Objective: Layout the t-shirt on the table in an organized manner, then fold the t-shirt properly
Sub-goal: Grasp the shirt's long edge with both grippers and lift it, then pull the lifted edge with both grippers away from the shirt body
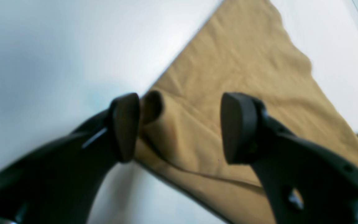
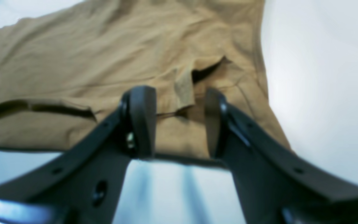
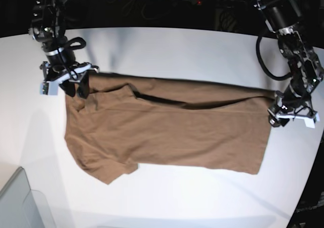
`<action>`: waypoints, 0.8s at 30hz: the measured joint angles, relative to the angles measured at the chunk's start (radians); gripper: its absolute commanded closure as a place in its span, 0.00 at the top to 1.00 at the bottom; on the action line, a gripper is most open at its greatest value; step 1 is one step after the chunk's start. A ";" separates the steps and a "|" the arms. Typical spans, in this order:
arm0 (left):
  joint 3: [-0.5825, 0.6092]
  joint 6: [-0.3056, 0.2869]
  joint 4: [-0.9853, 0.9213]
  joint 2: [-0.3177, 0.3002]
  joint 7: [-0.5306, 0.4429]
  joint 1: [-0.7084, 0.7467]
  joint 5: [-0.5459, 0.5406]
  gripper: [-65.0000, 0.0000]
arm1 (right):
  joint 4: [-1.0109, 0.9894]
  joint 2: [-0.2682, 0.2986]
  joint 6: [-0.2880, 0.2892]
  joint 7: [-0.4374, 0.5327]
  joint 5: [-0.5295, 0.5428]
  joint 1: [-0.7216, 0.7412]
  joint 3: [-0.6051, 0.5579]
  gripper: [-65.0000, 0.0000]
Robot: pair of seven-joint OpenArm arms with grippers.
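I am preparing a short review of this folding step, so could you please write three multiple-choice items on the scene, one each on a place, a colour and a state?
1. Where does the t-shirt lie?
A. on the table
B. in a bin
C. on the floor

2. What colour is the t-shirt?
A. blue
B. brown
C. white

3. How do the jaws of the left gripper stand?
A. clamped on cloth
B. open
C. out of view

Answers:
1 A, it is spread over the white top.
2 B, tan-brown in every view.
3 B, the left wrist view shows a wide gap over the cloth.
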 measured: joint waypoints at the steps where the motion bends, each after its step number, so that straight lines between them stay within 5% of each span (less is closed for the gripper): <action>1: 0.000 0.002 0.015 0.002 0.000 0.003 0.004 0.61 | 0.000 0.000 0.000 0.000 0.000 -0.005 0.000 0.40; 10: 0.006 -0.002 0.051 -0.039 -0.003 0.161 0.032 0.60 | 0.001 0.000 0.000 -0.001 0.000 -0.030 -0.002 0.40; 24: 0.088 -0.002 -0.045 -0.053 -0.013 0.102 0.100 0.60 | 0.001 0.000 0.000 -0.001 0.000 -0.043 -0.001 0.40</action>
